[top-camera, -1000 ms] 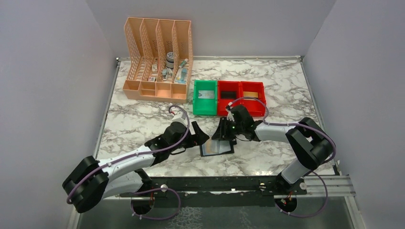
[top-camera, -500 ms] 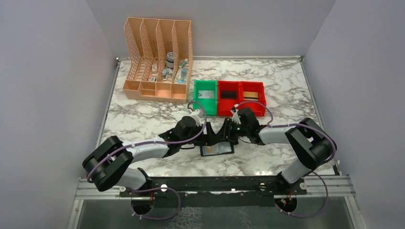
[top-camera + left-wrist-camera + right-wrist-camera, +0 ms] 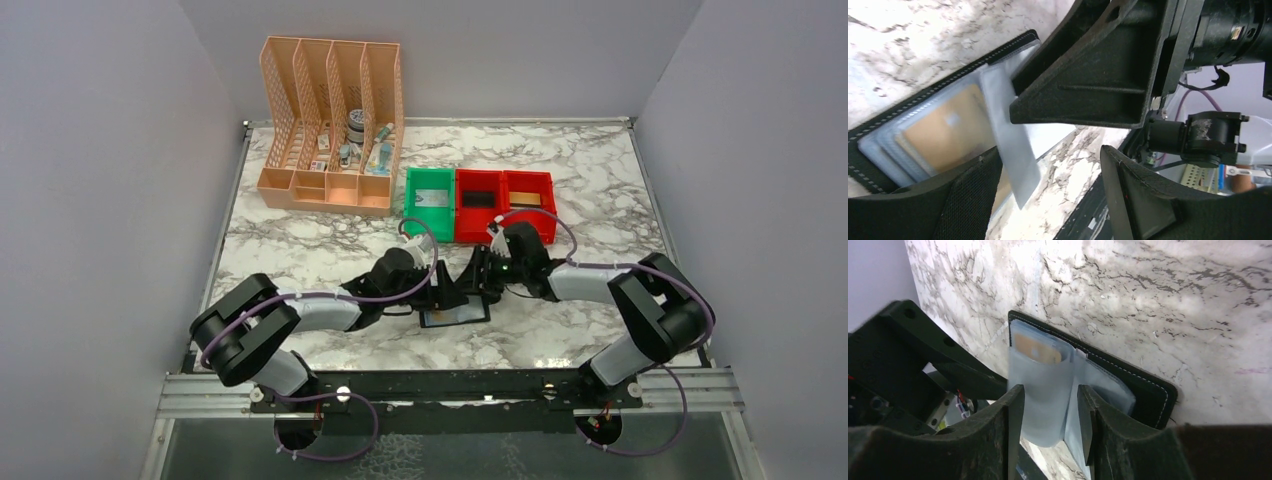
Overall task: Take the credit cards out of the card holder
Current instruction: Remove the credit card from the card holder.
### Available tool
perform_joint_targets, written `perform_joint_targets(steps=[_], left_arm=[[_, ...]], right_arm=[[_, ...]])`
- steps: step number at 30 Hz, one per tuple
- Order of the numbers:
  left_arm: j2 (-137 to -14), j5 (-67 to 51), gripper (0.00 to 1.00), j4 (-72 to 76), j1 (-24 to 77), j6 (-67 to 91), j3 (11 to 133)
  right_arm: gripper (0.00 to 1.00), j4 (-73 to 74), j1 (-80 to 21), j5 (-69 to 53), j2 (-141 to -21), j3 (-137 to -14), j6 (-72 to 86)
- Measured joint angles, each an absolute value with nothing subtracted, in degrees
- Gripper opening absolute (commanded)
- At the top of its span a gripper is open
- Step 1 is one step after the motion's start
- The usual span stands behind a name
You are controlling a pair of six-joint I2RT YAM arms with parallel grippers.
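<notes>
Card holder (image 3: 455, 313): steady its sleeve with your right tool (image 3: 1049, 392) (grip unclear), then pinch the tan credit card (image 3: 943, 131) with your wide-open left tool (image 3: 1048, 155).

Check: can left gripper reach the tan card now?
Probably not cleanly. The tan card lies under a clear sleeve in the holder, and the right gripper crowds the space ahead of the open left gripper.

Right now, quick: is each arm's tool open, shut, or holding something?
Left tool: open, holding nothing.
Right tool: fingers straddle the small black bifold card holder's grey-blue plastic sleeve; grip cannot be told.
</notes>
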State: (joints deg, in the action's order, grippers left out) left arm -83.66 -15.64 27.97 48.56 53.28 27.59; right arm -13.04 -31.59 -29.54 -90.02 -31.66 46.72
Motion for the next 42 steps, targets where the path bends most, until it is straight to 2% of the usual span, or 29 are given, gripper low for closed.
perform_joint_targets(steps=[6, 9, 12, 21, 28, 31, 33, 35, 40, 42], left_arm=[[-86.43, -17.87, 0.71, 33.43, 49.65, 55.77, 26.65], [-88.03, -19.25, 0.70, 34.61, 49.89, 55.90, 27.24], [-90.08, -20.73, 0.67, 35.33, 50.70, 55.66, 29.78], [-99.13, -22.63, 0.59, 38.30, 53.49, 54.46, 36.45], [-102.15, -23.20, 0.60, 38.54, 53.67, 54.41, 36.73], [-99.53, -23.07, 0.61, 35.88, 53.76, 52.99, 36.27], [-96.25, -22.55, 0.61, 33.15, 53.76, 51.68, 36.01], [-91.26, -20.62, 0.62, 30.04, 53.76, 49.87, 35.88], [-77.19, -11.53, 0.72, 22.70, 53.76, 46.33, 34.87], [-72.27, -6.57, 0.81, 18.48, 53.76, 45.39, 34.68]], right_arm=[[0.54, -5.26, -30.22, -27.64, -84.77, -34.28, 43.72], [0.68, -0.12, -29.52, -23.42, -80.34, -35.86, 42.02], [0.74, 3.86, -28.75, -18.87, -75.00, -36.18, 40.45], [0.75, 11.94, -24.69, -7.62, -63.35, -35.73, 38.76], [0.73, 11.38, -24.03, -6.17, -59.99, -30.94, 39.68], [0.73, 10.59, -24.03, -7.94, -59.42, -29.58, 40.05], [0.81, 10.17, -24.03, -9.63, -59.11, -29.52, 40.53], [0.82, 9.39, -24.03, -11.46, -58.92, -29.52, 42.11], [0.90, 4.47, -24.03, -18.33, -59.61, -29.30, 44.97], [0.90, 1.39, -24.03, -21.54, -60.62, -28.86, 45.28]])
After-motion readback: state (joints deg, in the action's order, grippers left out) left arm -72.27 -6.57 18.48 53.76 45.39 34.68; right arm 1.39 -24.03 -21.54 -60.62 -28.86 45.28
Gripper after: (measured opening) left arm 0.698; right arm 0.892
